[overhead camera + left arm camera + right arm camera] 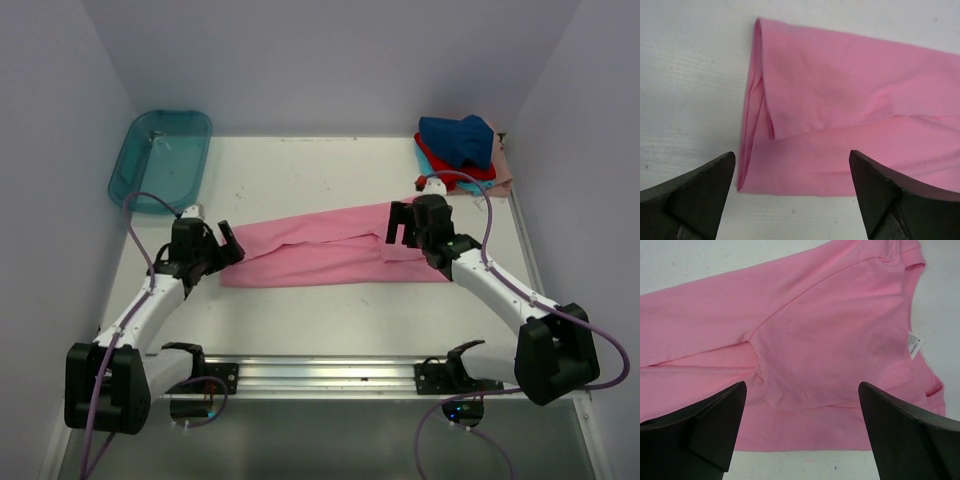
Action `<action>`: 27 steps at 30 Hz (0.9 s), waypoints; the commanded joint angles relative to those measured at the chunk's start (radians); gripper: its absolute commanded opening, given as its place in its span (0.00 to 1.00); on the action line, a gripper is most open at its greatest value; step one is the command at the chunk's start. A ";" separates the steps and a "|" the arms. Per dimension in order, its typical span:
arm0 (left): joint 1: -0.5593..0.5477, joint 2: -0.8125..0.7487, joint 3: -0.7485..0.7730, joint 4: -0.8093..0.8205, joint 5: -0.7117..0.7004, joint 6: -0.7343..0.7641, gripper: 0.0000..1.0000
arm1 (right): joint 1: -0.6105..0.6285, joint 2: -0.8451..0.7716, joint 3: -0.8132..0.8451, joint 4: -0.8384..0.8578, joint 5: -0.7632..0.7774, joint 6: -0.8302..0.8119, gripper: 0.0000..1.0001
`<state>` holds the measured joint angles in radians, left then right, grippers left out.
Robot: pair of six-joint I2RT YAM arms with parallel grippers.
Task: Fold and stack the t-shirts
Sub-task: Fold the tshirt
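A pink t-shirt (330, 250) lies folded into a long band across the middle of the table, its small white tag (912, 345) near the right end. My left gripper (222, 252) stands open just off the band's left end (760, 115), holding nothing. My right gripper (400, 222) is open above the band's right end (830, 340), also holding nothing. Navy blue (458, 138) and red (440, 165) t-shirts lie piled at the back right corner on a pale peach one (502, 178).
A translucent teal plastic tub (160, 155) sits at the back left corner. White walls close in the table on three sides. A metal rail (330, 375) runs along the near edge between the arm bases.
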<state>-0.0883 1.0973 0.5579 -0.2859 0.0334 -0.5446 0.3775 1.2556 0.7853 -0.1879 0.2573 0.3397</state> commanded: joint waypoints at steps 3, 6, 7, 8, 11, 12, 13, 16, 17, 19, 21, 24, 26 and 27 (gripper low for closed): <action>-0.005 0.018 0.034 0.227 0.049 -0.025 1.00 | -0.009 0.001 0.019 0.028 0.118 0.033 0.99; -0.005 0.125 0.060 0.371 0.133 -0.035 0.98 | -0.038 0.042 0.023 0.091 0.068 0.033 0.95; -0.005 0.157 0.074 0.404 0.158 -0.043 0.90 | -0.051 0.060 0.035 0.096 0.047 0.036 0.44; -0.005 0.189 0.080 0.437 0.189 -0.046 0.82 | -0.064 0.083 0.054 0.085 0.027 0.051 0.00; -0.005 0.323 0.112 0.543 0.275 -0.086 0.47 | -0.089 0.189 0.126 0.042 0.072 0.078 0.00; -0.007 0.384 0.117 0.583 0.301 -0.097 0.33 | -0.097 0.235 0.156 0.038 0.088 0.079 0.00; -0.005 0.413 0.129 0.596 0.303 -0.109 0.26 | -0.098 0.264 0.170 0.038 0.092 0.071 0.00; -0.007 0.496 0.140 0.611 0.306 -0.127 0.13 | -0.101 0.352 0.219 0.036 0.082 0.068 0.00; -0.007 0.506 0.135 0.616 0.307 -0.132 0.10 | -0.101 0.364 0.226 0.042 0.077 0.065 0.00; -0.007 0.507 0.116 0.628 0.301 -0.140 0.08 | -0.101 0.396 0.224 0.071 0.045 0.065 0.00; -0.007 0.489 0.106 0.602 0.292 -0.140 0.07 | -0.101 0.415 0.220 0.079 0.028 0.068 0.00; -0.007 0.438 0.089 0.541 0.275 -0.138 0.07 | -0.101 0.445 0.212 0.082 -0.006 0.073 0.00; -0.007 0.397 0.070 0.493 0.263 -0.137 0.06 | -0.101 0.467 0.203 0.091 -0.021 0.078 0.00; -0.008 0.385 0.066 0.473 0.260 -0.133 0.06 | -0.101 0.478 0.200 0.099 -0.029 0.079 0.00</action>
<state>-0.0887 1.5581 0.6403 0.2150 0.3080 -0.6724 0.2775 1.7103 0.9737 -0.1406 0.2657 0.4011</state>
